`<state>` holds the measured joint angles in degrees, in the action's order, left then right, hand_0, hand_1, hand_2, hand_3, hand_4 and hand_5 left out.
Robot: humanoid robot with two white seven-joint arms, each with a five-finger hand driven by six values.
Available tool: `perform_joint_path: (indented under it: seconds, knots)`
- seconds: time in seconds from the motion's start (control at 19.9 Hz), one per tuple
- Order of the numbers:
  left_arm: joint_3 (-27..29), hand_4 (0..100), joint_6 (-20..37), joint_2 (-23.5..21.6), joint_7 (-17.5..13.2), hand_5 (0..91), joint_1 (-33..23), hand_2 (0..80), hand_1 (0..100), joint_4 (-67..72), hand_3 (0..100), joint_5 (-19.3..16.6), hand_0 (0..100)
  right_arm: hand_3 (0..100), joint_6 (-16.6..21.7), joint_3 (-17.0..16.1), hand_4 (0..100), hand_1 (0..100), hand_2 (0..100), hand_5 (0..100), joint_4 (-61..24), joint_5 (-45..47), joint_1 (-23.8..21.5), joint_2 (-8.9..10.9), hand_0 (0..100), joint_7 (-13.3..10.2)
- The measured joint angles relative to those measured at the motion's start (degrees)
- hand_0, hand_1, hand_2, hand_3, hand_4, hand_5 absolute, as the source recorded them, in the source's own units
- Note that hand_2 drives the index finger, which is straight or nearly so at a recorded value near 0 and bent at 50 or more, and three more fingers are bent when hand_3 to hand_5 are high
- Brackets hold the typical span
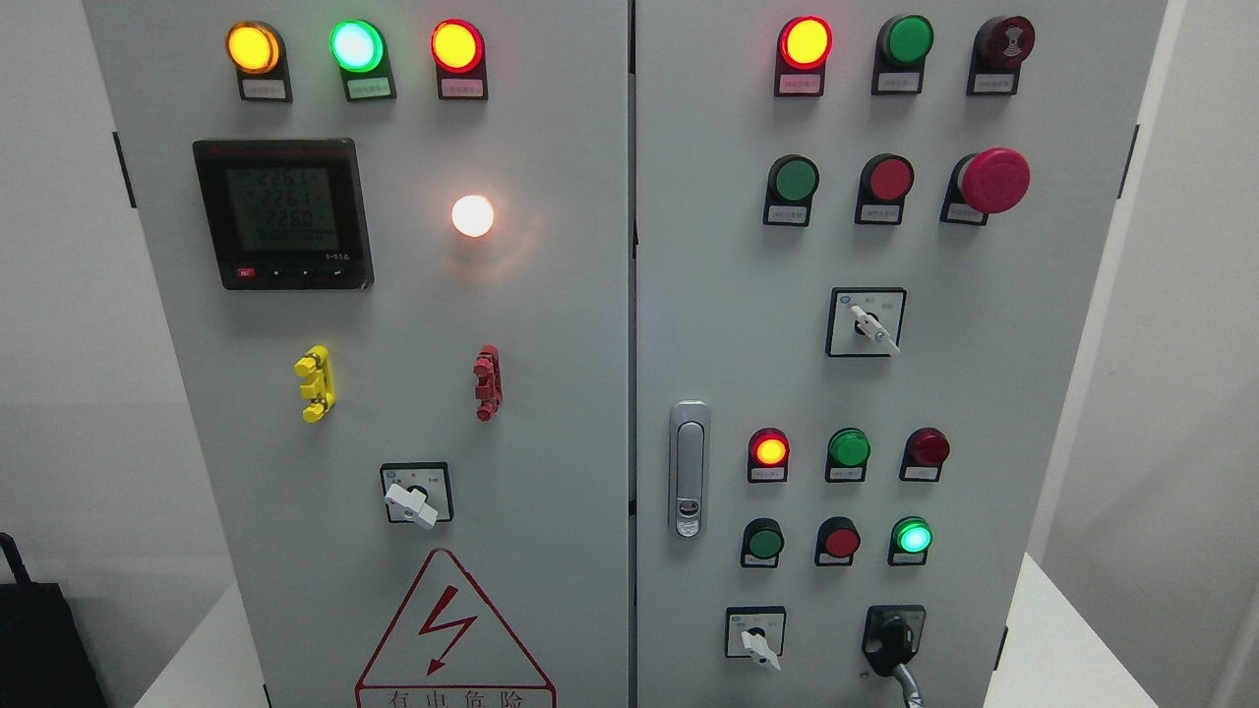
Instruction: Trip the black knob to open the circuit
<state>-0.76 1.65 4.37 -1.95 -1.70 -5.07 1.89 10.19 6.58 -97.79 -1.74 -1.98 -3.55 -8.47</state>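
The black knob (pixel 893 639) sits on a black square plate at the lower right of the grey cabinet's right door (pixel 708 246). Its handle points down and slightly right, with a pale tip near the picture's bottom edge. Neither of my hands nor arms shows in the head view.
White selector switches sit next to the knob (pixel 757 644), higher on the right door (pixel 870 324) and on the left door (pixel 413 501). A red mushroom button (pixel 993 180) sticks out at the upper right. A door latch (pixel 689 470) is near the seam. Several lamps are lit. A meter (pixel 283 211) is at the upper left.
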Motion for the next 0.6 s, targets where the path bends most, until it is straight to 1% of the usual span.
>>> perform_joint_path:
  seconds: [0.6]
  knots:
    - [0.0, 0, 0.0, 0.0, 0.0, 0.0, 0.0, 0.0, 39, 0.0, 0, 0.0, 12, 100, 0.0, -0.54, 100, 79, 1, 98, 0.0, 0.33, -0.01, 0.03, 71, -0.13]
